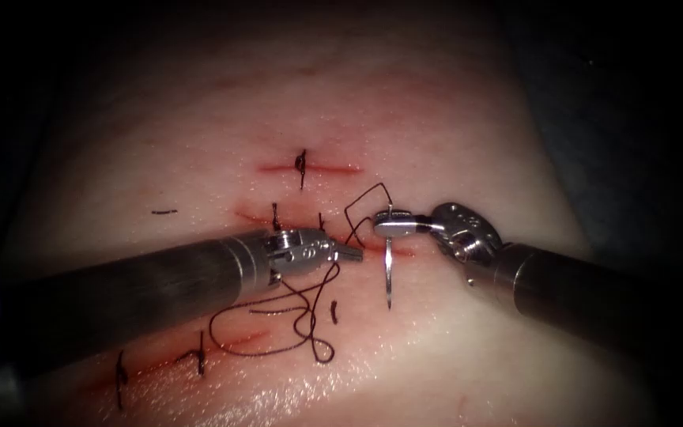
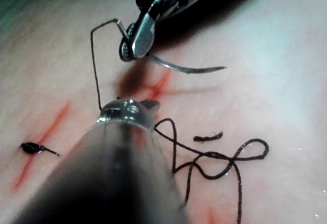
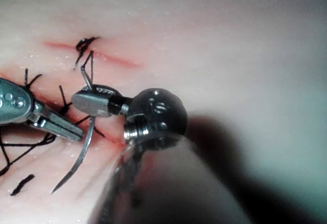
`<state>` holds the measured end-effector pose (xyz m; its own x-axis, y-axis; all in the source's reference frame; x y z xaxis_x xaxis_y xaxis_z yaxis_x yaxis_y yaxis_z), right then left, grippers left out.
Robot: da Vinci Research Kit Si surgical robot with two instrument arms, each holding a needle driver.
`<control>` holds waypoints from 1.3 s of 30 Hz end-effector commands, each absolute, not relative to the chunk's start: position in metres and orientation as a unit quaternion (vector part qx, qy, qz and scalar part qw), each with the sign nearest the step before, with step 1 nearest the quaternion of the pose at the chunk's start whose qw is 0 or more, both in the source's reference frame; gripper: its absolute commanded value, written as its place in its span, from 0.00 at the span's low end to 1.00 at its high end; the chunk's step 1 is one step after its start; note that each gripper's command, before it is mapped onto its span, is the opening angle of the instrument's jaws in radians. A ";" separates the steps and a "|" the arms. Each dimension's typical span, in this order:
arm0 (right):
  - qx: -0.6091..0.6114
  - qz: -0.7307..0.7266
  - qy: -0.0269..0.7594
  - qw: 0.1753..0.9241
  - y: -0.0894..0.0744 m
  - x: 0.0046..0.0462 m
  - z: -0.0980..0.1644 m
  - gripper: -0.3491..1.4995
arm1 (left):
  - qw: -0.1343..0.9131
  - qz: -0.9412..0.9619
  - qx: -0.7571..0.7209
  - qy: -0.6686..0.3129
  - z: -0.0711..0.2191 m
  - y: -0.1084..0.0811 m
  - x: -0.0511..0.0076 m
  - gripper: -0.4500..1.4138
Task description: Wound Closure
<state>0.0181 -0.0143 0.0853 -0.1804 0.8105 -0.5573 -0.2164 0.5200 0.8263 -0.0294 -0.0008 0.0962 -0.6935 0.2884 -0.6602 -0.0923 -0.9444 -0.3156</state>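
Over tissue, right end effector grips the curved needle near its tail; left end effector clenched, empty.

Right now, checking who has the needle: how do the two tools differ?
The right tool is shut on the needle near its thread end, its point free above the tissue; the left tool holds no needle. The right enters from the right, the left opposite. Both sit at the cut.

Right tool holds the needle above the tissue

The right tool grips the curved needle near its thread end, and the needle is free of the tissue. The thread runs from the needle to the left tool and lies in loose loops beside it.
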 end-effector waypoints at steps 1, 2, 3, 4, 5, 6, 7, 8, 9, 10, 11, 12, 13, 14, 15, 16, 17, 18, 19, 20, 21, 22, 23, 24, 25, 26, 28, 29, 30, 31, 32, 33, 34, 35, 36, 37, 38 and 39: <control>0.229 0.426 0.640 0.597 -0.014 0.0190 0.086 0.00 | 0.105 0.912 -0.374 -0.132 0.097 0.000 -0.0300 0.00; 0.227 0.425 0.640 0.598 -0.014 0.0190 0.086 0.00 | 0.103 0.915 -0.368 -0.132 0.097 0.000 -0.0300 0.00; 0.224 0.424 0.642 0.599 -0.014 0.0191 0.086 0.00 | 0.103 0.917 -0.362 -0.132 0.098 0.000 -0.0300 0.00; 0.220 0.421 0.643 0.601 -0.014 0.0191 0.086 0.00 | 0.102 0.920 -0.356 -0.131 0.098 0.000 -0.0300 0.00; 0.220 0.421 0.644 0.600 -0.014 0.0191 0.085 0.00 | 0.100 0.922 -0.349 -0.133 0.098 0.000 -0.0300 0.00; 0.219 0.418 0.645 0.601 -0.014 0.0192 0.085 0.00 | 0.099 0.924 -0.345 -0.134 0.099 0.000 -0.0300 0.00; 0.212 0.414 0.648 0.603 -0.014 0.0192 0.085 0.00 | 0.096 0.927 -0.335 -0.137 0.099 0.001 -0.0300 0.00; 0.211 0.413 0.649 0.604 -0.014 0.0192 0.085 0.00 | 0.091 0.930 -0.328 -0.142 0.099 0.001 -0.0300 0.00; 0.206 0.411 0.652 0.603 -0.014 0.0192 0.085 0.00 | 0.087 0.933 -0.316 -0.151 0.100 0.001 -0.0300 0.00; 0.206 0.412 0.653 0.601 -0.014 0.0192 0.085 0.00 | 0.087 0.935 -0.306 -0.158 0.100 0.001 -0.0300 0.00; 0.203 0.412 0.655 0.600 -0.014 0.0191 0.085 0.00 | 0.085 0.936 -0.299 -0.164 0.100 0.001 -0.0300 0.00; 0.202 0.410 0.655 0.601 -0.014 0.0191 0.085 0.00 | 0.081 0.938 -0.293 -0.168 0.101 0.001 -0.0300 0.00; 0.202 0.410 0.655 0.601 -0.014 0.0191 0.085 0.00 | 0.081 0.938 -0.293 -0.168 0.101 0.001 -0.0300 0.00; 0.201 0.408 0.657 0.601 -0.014 0.0191 0.084 0.00 | 0.080 0.940 -0.278 -0.179 0.101 0.001 -0.0299 0.00; 0.196 0.405 0.658 0.604 -0.014 0.0191 0.084 0.00 | 0.074 0.943 -0.264 -0.186 0.102 0.001 -0.0299 0.00; 0.186 0.397 0.661 0.610 -0.014 0.0191 0.085 0.00 | 0.074 0.946 -0.251 -0.190 0.102 0.001 -0.0299 0.00; 0.180 0.392 0.662 0.613 -0.014 0.0191 0.085 0.00 | 0.072 0.948 -0.246 -0.190 0.102 0.001 -0.0300 0.00; 0.179 0.392 0.664 0.611 -0.014 0.0191 0.085 0.00 | 0.072 0.949 -0.242 -0.188 0.103 0.002 -0.0300 0.00; 0.176 0.391 0.666 0.610 -0.014 0.0192 0.085 0.00 | 0.070 0.951 -0.237 -0.187 0.103 0.002 -0.0301 0.00; 0.170 0.389 0.668 0.612 -0.013 0.0192 0.085 0.00 | 0.072 0.953 -0.226 -0.188 0.103 0.002 -0.0302 0.00; 0.162 0.385 0.668 0.615 -0.013 0.0193 0.085 0.00 | 0.073 0.954 -0.217 -0.192 0.104 0.002 -0.0302 0.00; 0.152 0.381 0.668 0.621 -0.013 0.0193 0.085 0.00 | 0.073 0.955 -0.207 -0.198 0.104 0.001 -0.0303 0.00; 0.142 0.375 0.671 0.624 -0.013 0.0193 0.085 0.00 | 0.071 0.957 -0.195 -0.203 0.104 0.001 -0.0304 0.00; 0.132 0.370 0.671 0.629 -0.013 0.0194 0.085 0.00 | 0.070 0.958 -0.187 -0.206 0.105 0.001 -0.0305 0.00; 0.111 0.360 0.671 0.638 -0.013 0.0195 0.085 0.00 | 0.070 0.959 -0.177 -0.210 0.105 0.001 -0.0306 0.00; 0.099 0.356 0.673 0.641 -0.013 0.0195 0.085 0.00 | 0.069 0.959 -0.176 -0.209 0.106 0.001 -0.0307 0.00; 0.072 0.343 0.671 0.654 -0.013 0.0196 0.086 0.00 | 0.067 0.960 -0.174 -0.209 0.106 0.001 -0.0307 0.00; 0.060 0.338 0.671 0.658 -0.013 0.0196 0.086 0.00 | 0.064 0.960 -0.170 -0.212 0.106 0.001 -0.0307 0.00; 0.044 0.330 0.669 0.665 -0.013 0.0197 0.086 0.00 | 0.063 0.961 -0.164 -0.215 0.106 0.001 -0.0306 0.00; 0.015 0.317 0.665 0.676 -0.012 0.0197 0.087 0.00 | 0.061 0.960 -0.155 -0.225 0.106 0.000 -0.0304 0.00; 0.004 0.311 0.662 0.682 -0.012 0.0198 0.087 0.00 | 0.059 0.960 -0.153 -0.227 0.106 0.000 -0.0303 0.00; -0.013 0.302 0.659 0.689 -0.012 0.0198 0.087 0.00 | 0.058 0.960 -0.153 -0.227 0.106 0.000 -0.0302 0.00; -0.023 0.297 0.657 0.693 -0.012 0.0199 0.087 0.00 | 0.057 0.959 -0.155 -0.229 0.106 0.000 -0.0301 0.04; -0.043 0.284 0.652 0.702 -0.012 0.0201 0.088 0.00 | 0.056 0.959 -0.155 -0.230 0.105 0.000 -0.0300 0.14; -0.049 0.279 0.649 0.706 -0.012 0.0202 0.089 0.00 | 0.056 0.959 -0.155 -0.230 0.105 0.000 -0.0300 0.17; -0.054 0.274 0.647 0.709 -0.012 0.0203 0.089 0.00 | 0.056 0.959 -0.155 -0.230 0.105 0.000 -0.0300 0.20; -0.054 0.274 0.647 0.709 -0.012 0.0203 0.089 0.00 | 0.056 0.959 -0.155 -0.230 0.105 0.000 -0.0300 0.20; -0.062 0.265 0.644 0.715 -0.012 0.0205 0.090 0.00 | 0.056 0.959 -0.155 -0.231 0.105 -0.001 -0.0300 0.24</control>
